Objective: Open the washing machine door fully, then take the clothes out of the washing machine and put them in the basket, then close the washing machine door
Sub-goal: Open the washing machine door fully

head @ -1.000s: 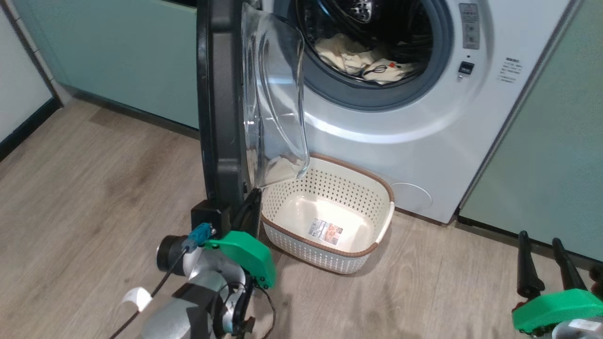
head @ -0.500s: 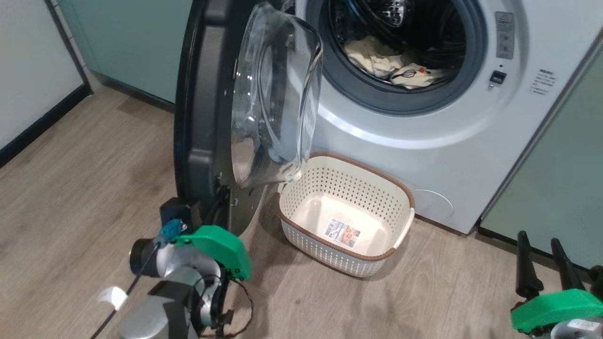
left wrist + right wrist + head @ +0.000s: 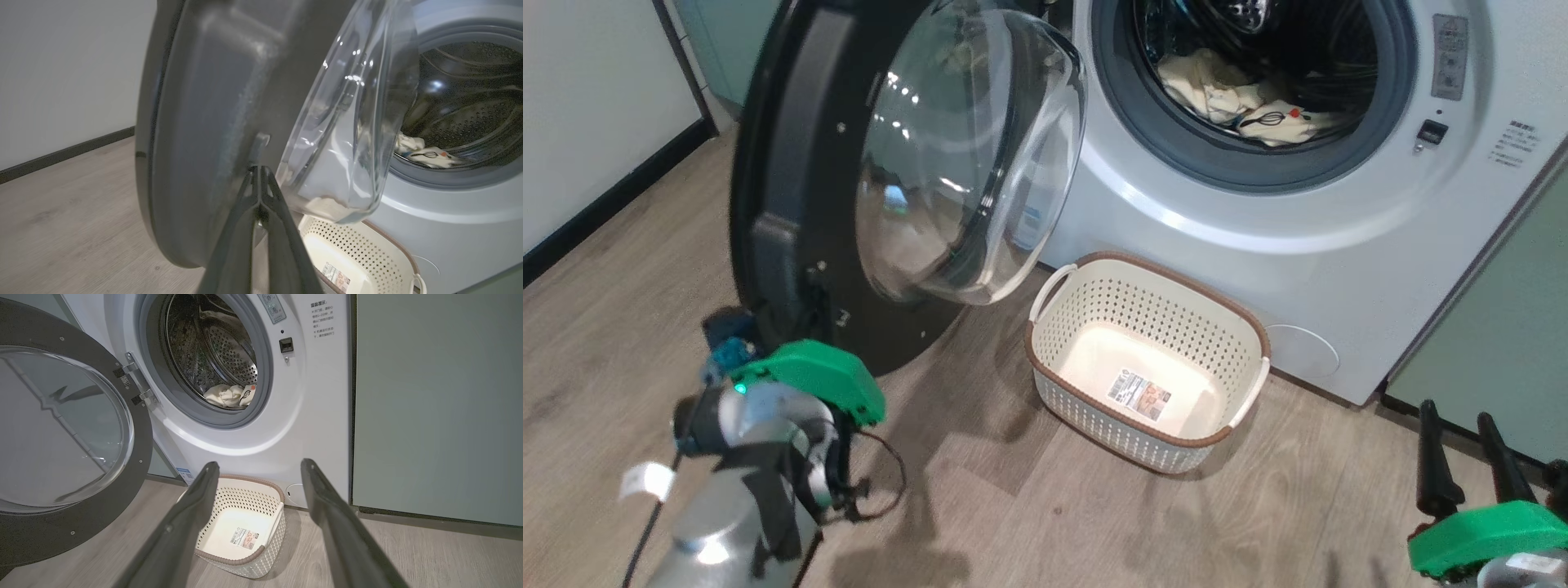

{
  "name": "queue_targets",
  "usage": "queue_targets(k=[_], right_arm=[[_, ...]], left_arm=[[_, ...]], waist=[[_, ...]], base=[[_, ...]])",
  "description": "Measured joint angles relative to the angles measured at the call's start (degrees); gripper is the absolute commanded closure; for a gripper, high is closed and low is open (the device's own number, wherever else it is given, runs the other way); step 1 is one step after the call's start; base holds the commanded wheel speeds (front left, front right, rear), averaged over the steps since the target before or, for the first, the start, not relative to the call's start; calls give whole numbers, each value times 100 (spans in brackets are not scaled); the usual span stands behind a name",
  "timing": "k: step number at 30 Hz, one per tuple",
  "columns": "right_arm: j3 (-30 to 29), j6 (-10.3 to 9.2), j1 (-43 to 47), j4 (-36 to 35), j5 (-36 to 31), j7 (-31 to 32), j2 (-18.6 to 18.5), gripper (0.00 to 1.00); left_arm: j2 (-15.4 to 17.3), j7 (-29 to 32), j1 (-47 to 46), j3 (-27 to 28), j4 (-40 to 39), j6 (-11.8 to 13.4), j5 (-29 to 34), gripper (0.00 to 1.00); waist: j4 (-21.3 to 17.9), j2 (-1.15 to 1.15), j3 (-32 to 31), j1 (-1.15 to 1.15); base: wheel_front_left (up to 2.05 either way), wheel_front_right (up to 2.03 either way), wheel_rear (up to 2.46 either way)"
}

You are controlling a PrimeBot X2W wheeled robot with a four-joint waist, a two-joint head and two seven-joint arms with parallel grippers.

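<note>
The washing machine door (image 3: 792, 204) stands swung wide to the left, its glass bowl (image 3: 964, 163) facing me. In the left wrist view my left gripper (image 3: 258, 170) is shut, empty, its tips against the door's dark inner rim (image 3: 196, 143). The head view has that wrist's green cover (image 3: 809, 380) at the door's lower edge. Cream clothes (image 3: 1233, 94) lie in the drum of the white washing machine (image 3: 1258, 269), clothes (image 3: 226, 396) the right wrist view also catches. The basket (image 3: 1119, 429) sits empty on the floor below the porthole. My right gripper (image 3: 1455, 412) hangs open at lower right.
Pale green cabinet panels (image 3: 429, 396) flank the machine on the right. A white wall with a dark skirting (image 3: 605, 196) runs along the left. Wood floor (image 3: 1054, 523) stretches between me and the basket.
The door has swung further open to the left, with my shut left gripper moving left along with it. The head camera has shifted. The right gripper has moved slightly.
</note>
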Motion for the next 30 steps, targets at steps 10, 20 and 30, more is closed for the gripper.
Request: queue_targets(k=[10, 20, 30], right_arm=[[47, 0, -4, 2, 1, 0, -86, 0], [185, 0, -153, -9, 1, 0, -202, 0], [282, 0, -437, -31, 1, 0, -314, 0]], left_arm=[[-166, -15, -431, 829, 710, -404, 310, 100], [-311, -16, -970, 1735, 1339, -653, 643, 100], [-322, -16, -1487, 2675, 1704, -809, 1047, 100]], waist=[[62, 0, 150, 0], [0, 0, 440, 0], [-118, 0, 835, 0]], base=[[0, 0, 0], [0, 0, 0], [0, 0, 0]])
